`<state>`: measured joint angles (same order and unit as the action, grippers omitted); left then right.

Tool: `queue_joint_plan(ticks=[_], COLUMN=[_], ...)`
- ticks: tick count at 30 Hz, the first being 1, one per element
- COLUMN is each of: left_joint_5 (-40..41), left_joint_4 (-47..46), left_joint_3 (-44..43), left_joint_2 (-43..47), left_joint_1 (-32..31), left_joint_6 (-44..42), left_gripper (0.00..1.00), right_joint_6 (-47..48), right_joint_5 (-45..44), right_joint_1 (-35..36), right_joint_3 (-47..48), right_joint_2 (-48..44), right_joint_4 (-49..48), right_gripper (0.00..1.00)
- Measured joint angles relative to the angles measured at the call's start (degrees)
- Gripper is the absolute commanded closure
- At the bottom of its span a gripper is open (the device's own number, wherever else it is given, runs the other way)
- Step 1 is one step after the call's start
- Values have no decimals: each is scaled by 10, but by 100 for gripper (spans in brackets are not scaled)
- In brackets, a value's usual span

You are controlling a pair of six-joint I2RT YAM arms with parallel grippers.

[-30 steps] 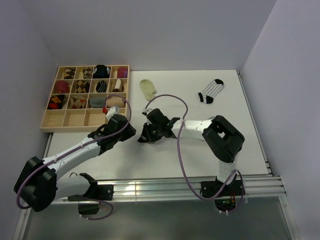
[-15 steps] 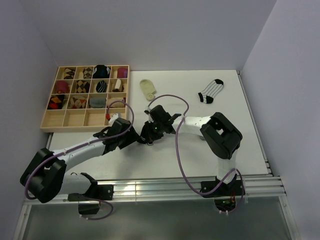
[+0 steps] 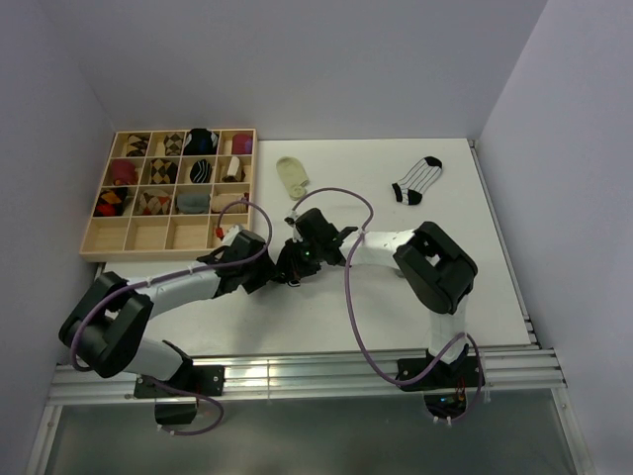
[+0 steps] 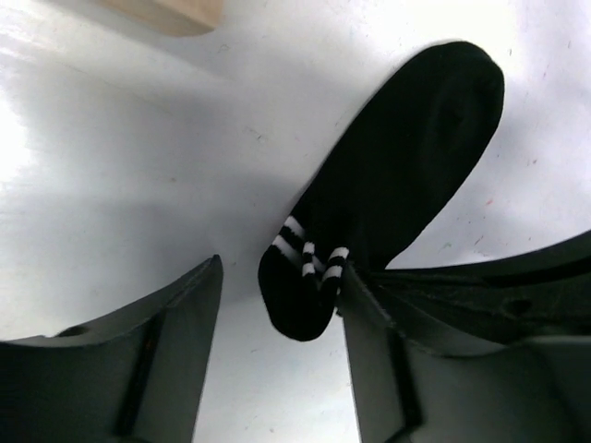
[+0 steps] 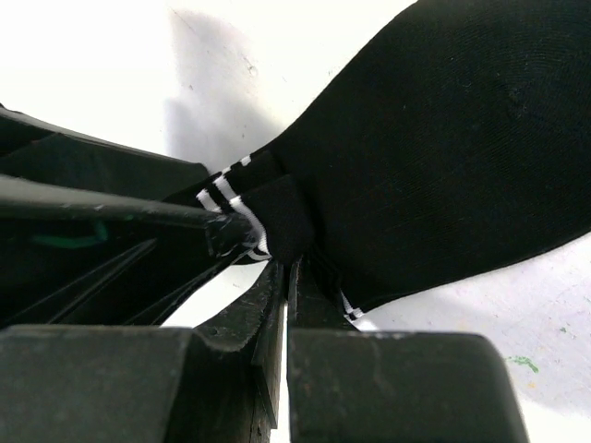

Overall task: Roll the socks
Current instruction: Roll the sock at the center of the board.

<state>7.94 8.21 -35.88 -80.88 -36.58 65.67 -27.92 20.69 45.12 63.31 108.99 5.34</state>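
The right fingers (image 5: 268, 305) are pressed together with a fold of the black sock (image 5: 443, 138) pinched between their tips, right at the cuff where the white stripes run. The rest of that sock spreads flat on the white surface (image 3: 396, 297) beyond the pinch, its rounded toe pointing away from both wrists. The left fingers (image 4: 175, 323) stand well apart on either side of the same cuff end. In the left wrist view the left-hand one is clear of the fabric, and the right-hand one sits just beside the stripes; I cannot tell whether it touches them. From the top camera the two wrists meet nose to nose near the middle of the surface, and the black sock is mostly hidden beneath them. The left arm (image 3: 168, 289) reaches in low from the left, and the right arm (image 3: 435, 267) bends back over from the right. Just beyond the left wrist sits the wooden tray (image 3: 99, 247), its corner close to the meeting point, with rolled socks (image 3: 201, 142) in the compartments of its far three rows. Farther back on the surface a cream sock (image 3: 292, 175) lies flat near the tray. A white sock with dark stripes (image 3: 417, 180) lies flat well apart from it to the right.
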Motion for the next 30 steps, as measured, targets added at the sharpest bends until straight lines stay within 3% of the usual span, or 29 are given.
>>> queue_joint_plan(ticks=[5, 7, 10, 18, 23, 30], left_joint_5=[2, 3, 1, -26, -45, -87], left_joint_4=[6, 12, 24, 86, 126, 167], left_joint_3=[-19, -26, -38, -89, -137, -188], left_joint_2=[-27, -34, -39, -63, -85, -111], left_joint_1=[0, 0, 0, 31, 60, 78], left_joint_6=[5, 7, 8, -28, -69, -126], left_gripper=[70, 84, 97, 100, 100, 100], right_joint_6=[-3, -2, 7, 83, 147, 239], right_joint_5=[2, 1, -5, -92, -188, -344], right_joint_1=[0, 0, 5, 60, 110, 184], right_joint_3=[-15, -25, -50, -128, -168, -177], right_joint_2=[-2, -6, -21, -114, -170, -170], right_joint_4=[-31, -45, -74, -111, -157, -214], right_gripper=[100, 96, 86, 50, 43, 41])
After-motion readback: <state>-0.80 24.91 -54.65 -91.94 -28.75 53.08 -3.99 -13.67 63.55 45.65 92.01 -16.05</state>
